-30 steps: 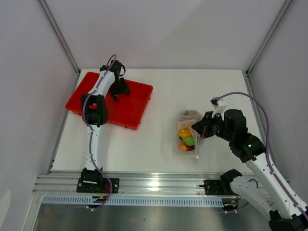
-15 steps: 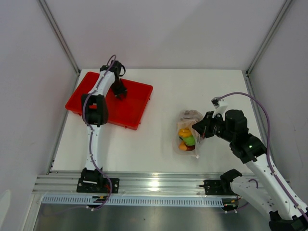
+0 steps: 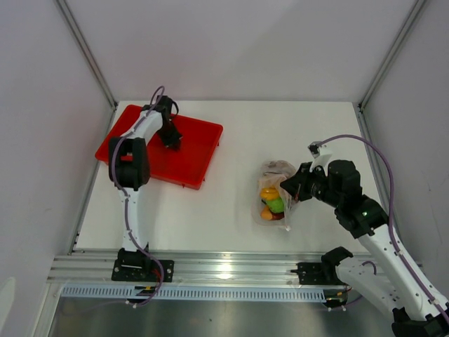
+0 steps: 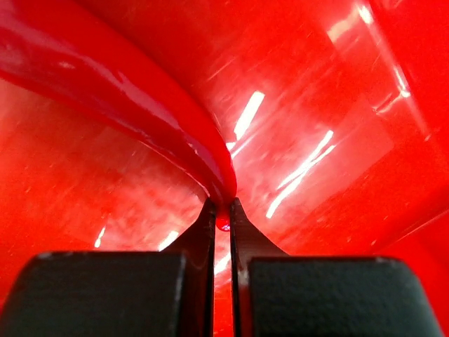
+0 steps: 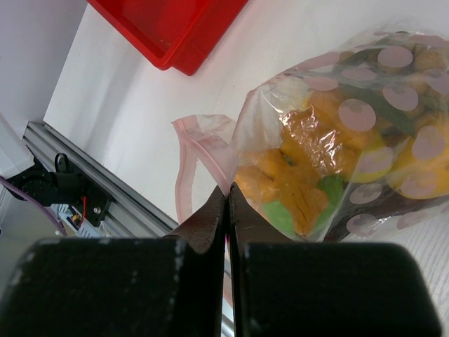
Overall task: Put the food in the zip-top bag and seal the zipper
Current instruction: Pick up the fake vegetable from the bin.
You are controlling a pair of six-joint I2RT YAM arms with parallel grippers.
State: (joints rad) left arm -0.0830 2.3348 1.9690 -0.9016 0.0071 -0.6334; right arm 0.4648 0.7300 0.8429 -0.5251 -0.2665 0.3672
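The zip-top bag [image 3: 275, 175] lies on the white table at centre right, with the food [image 3: 271, 202] inside it: yellow, green and orange pieces. In the right wrist view the bag [image 5: 393, 84] is crinkly and dotted, with orange and green food [image 5: 302, 189] showing through. Its pink zipper [image 5: 181, 175] curls loose to the left. My right gripper [image 5: 227, 191] is shut on the bag's edge near its mouth [image 3: 287, 188]. Over the red tray [image 3: 200, 154], my left gripper [image 3: 170, 137] is shut [image 4: 222, 210] on the thin tip of a glossy red tapering piece [image 4: 140, 105].
The red tray's corner [image 5: 168, 28] shows in the right wrist view, beyond the bag. An aluminium rail [image 3: 224, 270] runs along the table's near edge. White walls and metal posts close in the left, right and back sides.
My left gripper has shut inside the tray, and its arm has shifted slightly to the left. The right arm and the bag have stayed still.
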